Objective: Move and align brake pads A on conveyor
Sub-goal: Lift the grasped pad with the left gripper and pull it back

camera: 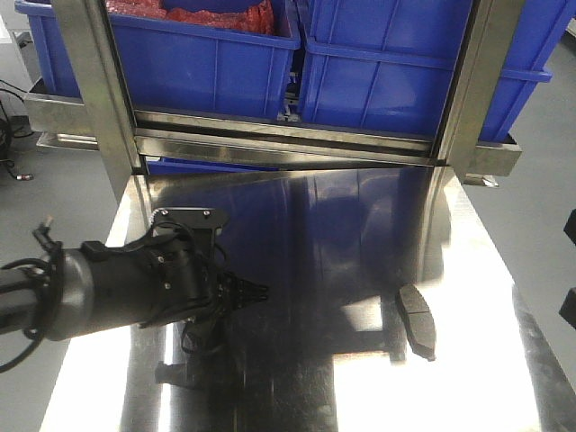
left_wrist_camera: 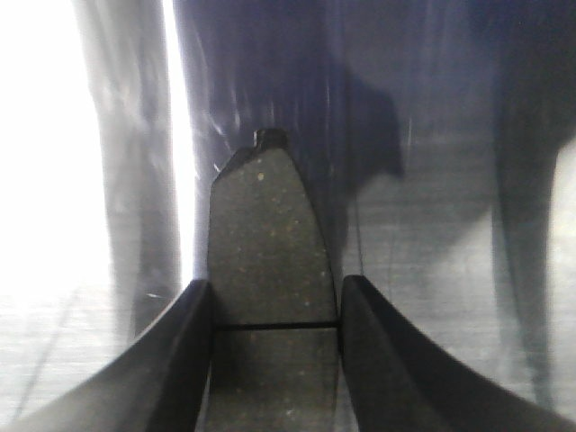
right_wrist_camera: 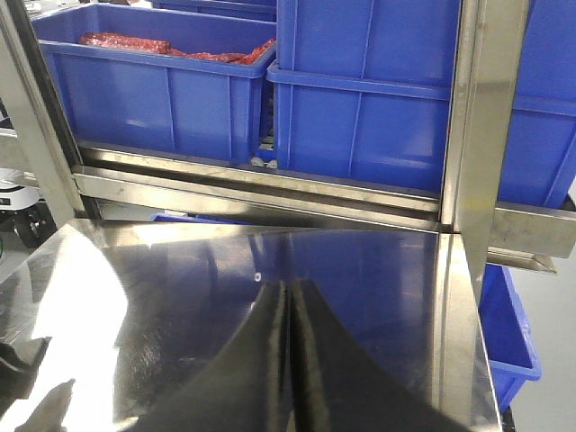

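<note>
A grey brake pad (left_wrist_camera: pixel 265 234) with a cross groove fills the middle of the left wrist view. My left gripper (left_wrist_camera: pixel 274 283) is shut on it, one black finger pressing each long side, and the pad's far end sticks out past the fingertips. In the front view the left gripper (camera: pixel 256 292) hovers low over the left half of the steel table. A second brake pad (camera: pixel 417 319) lies loose on the steel at the right, apart from both grippers. My right gripper (right_wrist_camera: pixel 290 286) is shut with nothing in it, above the table. The conveyor is out of view.
The shiny steel table (camera: pixel 360 225) ends at a steel frame with two upright posts (camera: pixel 90 90) (camera: pixel 472 81). Behind the frame stand blue bins (camera: pixel 207 63) (camera: pixel 405 72), the left one holding red material. Another blue bin (right_wrist_camera: pixel 513 333) sits low beyond the table's right edge.
</note>
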You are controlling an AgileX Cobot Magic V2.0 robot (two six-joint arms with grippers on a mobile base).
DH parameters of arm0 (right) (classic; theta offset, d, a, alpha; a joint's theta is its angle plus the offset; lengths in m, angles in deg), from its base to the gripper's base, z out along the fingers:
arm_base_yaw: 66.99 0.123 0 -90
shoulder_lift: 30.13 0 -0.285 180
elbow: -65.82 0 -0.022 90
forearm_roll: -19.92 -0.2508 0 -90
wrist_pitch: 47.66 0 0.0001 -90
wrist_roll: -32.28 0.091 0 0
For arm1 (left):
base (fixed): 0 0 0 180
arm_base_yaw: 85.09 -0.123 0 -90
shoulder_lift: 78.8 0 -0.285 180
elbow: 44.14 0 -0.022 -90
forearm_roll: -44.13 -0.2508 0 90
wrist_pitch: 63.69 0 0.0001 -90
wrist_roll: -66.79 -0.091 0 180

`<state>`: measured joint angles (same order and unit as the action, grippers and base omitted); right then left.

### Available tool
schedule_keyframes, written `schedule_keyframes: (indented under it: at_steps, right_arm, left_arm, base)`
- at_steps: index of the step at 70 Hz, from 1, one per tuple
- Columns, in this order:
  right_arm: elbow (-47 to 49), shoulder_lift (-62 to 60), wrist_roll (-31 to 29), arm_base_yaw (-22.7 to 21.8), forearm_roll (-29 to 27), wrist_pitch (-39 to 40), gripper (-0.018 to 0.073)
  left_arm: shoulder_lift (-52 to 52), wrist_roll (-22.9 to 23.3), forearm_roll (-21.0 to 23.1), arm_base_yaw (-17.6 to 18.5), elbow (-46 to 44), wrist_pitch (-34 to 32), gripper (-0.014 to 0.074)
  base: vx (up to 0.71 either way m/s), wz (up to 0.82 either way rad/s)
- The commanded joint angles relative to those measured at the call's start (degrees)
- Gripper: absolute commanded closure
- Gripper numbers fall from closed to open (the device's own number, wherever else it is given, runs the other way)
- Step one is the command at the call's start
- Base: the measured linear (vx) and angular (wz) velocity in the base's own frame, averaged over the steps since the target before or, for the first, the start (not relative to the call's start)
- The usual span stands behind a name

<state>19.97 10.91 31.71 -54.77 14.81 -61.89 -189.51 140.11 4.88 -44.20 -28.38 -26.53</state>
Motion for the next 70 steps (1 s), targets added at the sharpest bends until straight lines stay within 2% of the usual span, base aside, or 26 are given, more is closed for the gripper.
schedule_keyframes:
  at_steps: [1, 18, 45, 56, 70]
  right_arm:
    - [1.59, 0.13, -0.4, -0.22, 0.22, 4.28, 0.0568]
    - [1.59, 0.13, -0.4, -0.22, 0.22, 4.28, 0.0568]
    - [1.59, 0.13, -0.4, -0.22, 0.22, 4.28, 0.0568]
    - [1.59, 0.13, -0.4, -0.22, 0.22, 4.28, 0.0568]
    - [1.59, 0.13, -0.4, -0.22, 0.22, 4.28, 0.0568]
  left_arm:
    - [5.06, 0.73, -3.37, 0.35, -1.38, 1.88, 0.0384]
    - [12.81, 1.41, -6.39, 0.35, 2.73, 3.69, 0.0384]
    - [35.19, 2.83, -8.92, 0.35, 15.95, 5.43, 0.0384]
    - [41.49, 2.83, -10.86, 0.35, 17.92, 5.87, 0.0384]
    - [44.02, 2.75, -10.94, 0.35, 17.98, 7.24, 0.0384]
  base:
    - [0.0, 0.0]
    - [0.0, 0.0]
    - [0.0, 0.0]
    - [0.0, 0.0]
    - [0.0, 0.0]
